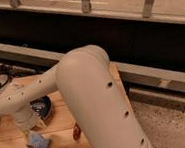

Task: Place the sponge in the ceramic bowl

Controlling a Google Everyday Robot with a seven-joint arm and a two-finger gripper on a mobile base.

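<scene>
The sponge [39,142], a soft light-blue pad, lies flat on the wooden surface [59,123] near its front edge, outside the ceramic bowl [43,105]. The bowl sits just behind it, dark and glossy, with its left part hidden by the robot's wrist. The tool [33,129] hangs directly over the sponge's rear left corner. It cannot be told whether it touches the pad, but it is partly open.

Judging by this layout, the step in hand is taking hold of the sponge. To do it well, the tool should come straight down over the middle of the pad rather than its corner. It should squeeze across the narrow side, since soft foam can fold or slip out of an off-centre pinch. The lift should then clear the bowl's near rim before the short move back. The release should be over the bowl's centre, so the pad does not catch on the edge.

A slim reddish-brown object [76,132] lies to the right of the sponge, apart from it, and should stay out of the way.

By count there is one sponge, one bowl, one reddish-brown object, and one arm [87,84] carrying one tool.
</scene>
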